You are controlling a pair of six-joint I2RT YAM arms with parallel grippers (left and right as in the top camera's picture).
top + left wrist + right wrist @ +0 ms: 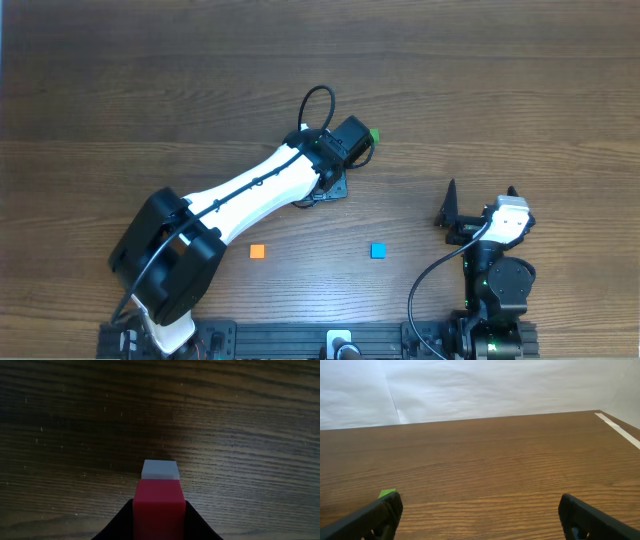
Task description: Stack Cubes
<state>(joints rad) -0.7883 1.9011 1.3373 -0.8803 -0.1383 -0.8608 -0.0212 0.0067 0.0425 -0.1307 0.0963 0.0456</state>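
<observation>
- Left gripper point(159, 519): clamped on small red cube point(159, 502); pale grey cube point(160, 469) just beyond.
- Right gripper point(480, 205): spread wide; small blue cube point(378, 250) at its 8 o'clock.

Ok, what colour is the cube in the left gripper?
The held cube is red; the left wrist view shows it best.

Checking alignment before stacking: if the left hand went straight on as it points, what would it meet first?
Likely the white cube, just beyond the red cube clamped in the left hand; whether they touch is unclear.
</observation>
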